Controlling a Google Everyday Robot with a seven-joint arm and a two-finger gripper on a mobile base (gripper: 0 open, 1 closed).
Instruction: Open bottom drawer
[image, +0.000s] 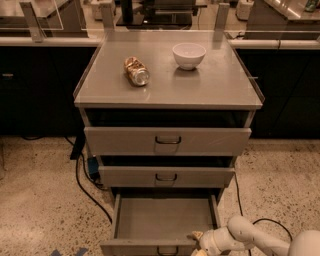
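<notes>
The bottom drawer (165, 217) of the grey metal cabinet is pulled out toward me, showing a plain grey tray inside. Its front edge (150, 247) with the dark loop handle (167, 251) sits at the bottom of the view. My gripper (198, 244) on the white arm (250, 237) is at the drawer's front right corner, beside the handle, partly cut off by the frame edge.
The top drawer (167, 141) and middle drawer (166, 176) are pushed in. A crushed can (136, 71) and a white bowl (189, 55) sit on the cabinet top. Black cables (82, 185) run on the speckled floor at the left. Dark counters stand behind.
</notes>
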